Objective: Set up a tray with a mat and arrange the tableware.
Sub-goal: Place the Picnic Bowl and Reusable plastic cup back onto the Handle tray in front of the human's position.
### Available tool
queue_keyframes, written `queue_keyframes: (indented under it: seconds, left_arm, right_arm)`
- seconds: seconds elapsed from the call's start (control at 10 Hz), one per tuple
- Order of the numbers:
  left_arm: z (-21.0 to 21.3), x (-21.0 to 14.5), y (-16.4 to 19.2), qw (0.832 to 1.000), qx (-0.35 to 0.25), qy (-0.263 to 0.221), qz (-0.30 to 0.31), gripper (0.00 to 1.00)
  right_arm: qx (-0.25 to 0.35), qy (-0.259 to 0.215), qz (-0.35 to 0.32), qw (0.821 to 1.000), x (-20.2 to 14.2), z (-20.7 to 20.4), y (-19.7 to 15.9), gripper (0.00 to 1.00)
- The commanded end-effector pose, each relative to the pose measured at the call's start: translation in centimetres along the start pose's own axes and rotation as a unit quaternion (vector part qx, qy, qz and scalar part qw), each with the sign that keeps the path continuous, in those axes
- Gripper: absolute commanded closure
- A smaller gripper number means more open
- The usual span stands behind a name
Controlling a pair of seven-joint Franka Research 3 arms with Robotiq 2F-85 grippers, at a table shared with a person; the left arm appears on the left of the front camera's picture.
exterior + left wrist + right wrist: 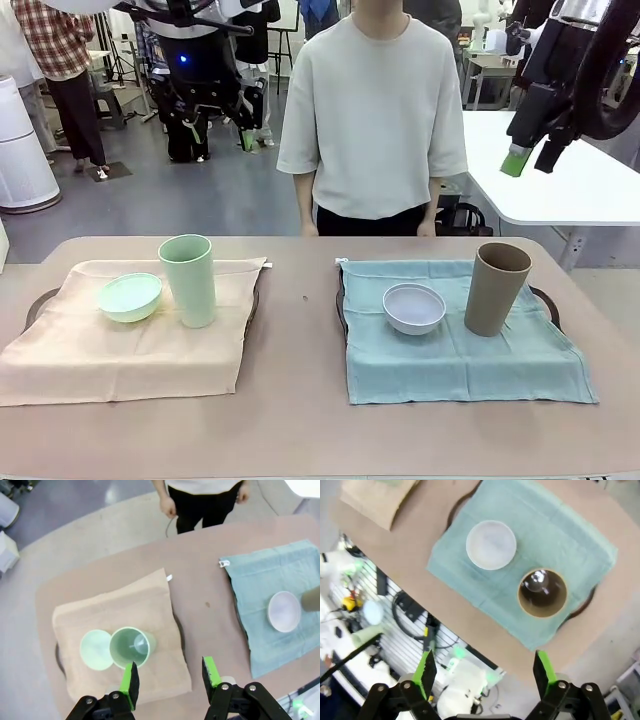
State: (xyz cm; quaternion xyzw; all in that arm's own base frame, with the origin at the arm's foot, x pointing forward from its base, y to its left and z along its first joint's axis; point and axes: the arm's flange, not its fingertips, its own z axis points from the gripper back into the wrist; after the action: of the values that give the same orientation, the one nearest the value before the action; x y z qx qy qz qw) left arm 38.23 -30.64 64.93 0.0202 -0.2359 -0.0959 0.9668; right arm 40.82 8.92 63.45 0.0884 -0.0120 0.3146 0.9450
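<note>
A pale green bowl [130, 297] and a tall pale green cup [188, 280] stand on a beige mat [120, 355] over the left tray [40, 300]. A white bowl [414, 307] and a tan-brown cup [496, 288] stand on a teal mat [460, 360] over the right tray [546, 300]. My left gripper [170, 677] hangs open high above the green cup [131, 646] and bowl [96, 650], holding nothing. My right gripper [485, 672] is open and empty, high above the white bowl [491, 545] and tan cup [542, 592]; from the front the right gripper [532, 158] is at the upper right.
A person [370, 110] stands at the far side of the table with hands down. A white table [570, 180] stands behind at the right. Bare tabletop [300, 340] runs between the two trays and along the near edge.
</note>
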Motion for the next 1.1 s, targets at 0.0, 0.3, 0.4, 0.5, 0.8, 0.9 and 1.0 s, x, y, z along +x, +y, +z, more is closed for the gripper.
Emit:
queue_keyframes:
  seconds: [0.0, 0.3, 0.4, 0.5, 0.8, 0.9, 1.0]
  left_arm:
    - [0.12, 0.34, 0.34, 1.0, -0.006, -0.001, -0.007, 0.33]
    - [0.12, 0.34, 0.34, 1.0, -0.006, -0.001, -0.007, 0.33]
    - [0.12, 0.34, 0.34, 1.0, -0.006, -0.001, -0.007, 0.33]
    - [0.12, 0.34, 0.34, 1.0, -0.006, -0.001, -0.007, 0.33]
    - [0.12, 0.34, 0.34, 1.0, -0.006, -0.001, -0.007, 0.33]
    - [0.12, 0.34, 0.34, 1.0, -0.006, -0.001, -0.007, 0.33]
    - [-0.05, 0.1, -0.01, 1.0, 0.0, 0.0, -0.001, 0.33]
  right_arm:
    - [-0.026, 0.014, -0.005, 1.0, -0.45, -0.24, 0.86, 0.0]
    - [-0.026, 0.014, -0.005, 1.0, -0.45, -0.24, 0.86, 0.0]
    - [-0.026, 0.014, -0.005, 1.0, -0.45, -0.24, 0.86, 0.0]
    - [-0.026, 0.014, -0.005, 1.0, -0.45, -0.24, 0.86, 0.0]
    - [-0.026, 0.014, -0.005, 1.0, -0.45, -0.24, 0.86, 0.0]
    - [-0.026, 0.014, -0.005, 1.0, -0.45, -0.24, 0.86, 0.0]
    - [-0.025, 0.011, 0.004, 1.0, -0.09, 0.15, 0.77, 0.0]
